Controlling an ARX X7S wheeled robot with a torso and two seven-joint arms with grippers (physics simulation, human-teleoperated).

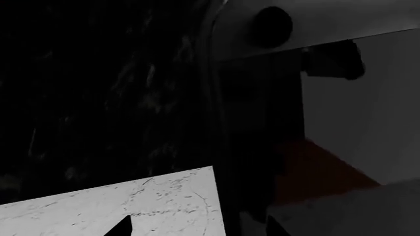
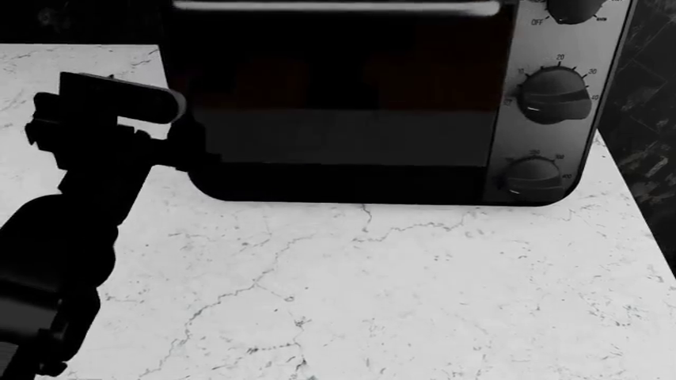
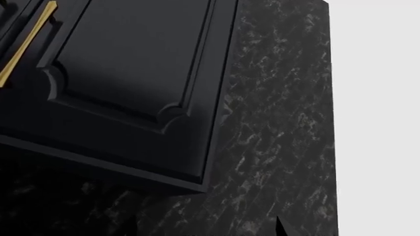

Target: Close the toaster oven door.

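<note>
My left gripper (image 2: 190, 150) sits against the oven's (image 2: 349, 103) left side near the counter's (image 2: 401, 293) back edge, whether apart or together I cannot tell, since the door (image 2: 338, 95) looks upright and closed with its handle (image 2: 336, 8) on top, so pressing seems needless.

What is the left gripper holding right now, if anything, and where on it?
Cannot be told: the left gripper sits at the toaster oven's left edge, its fingertips lost in shadow. The toaster oven door looks upright.
</note>
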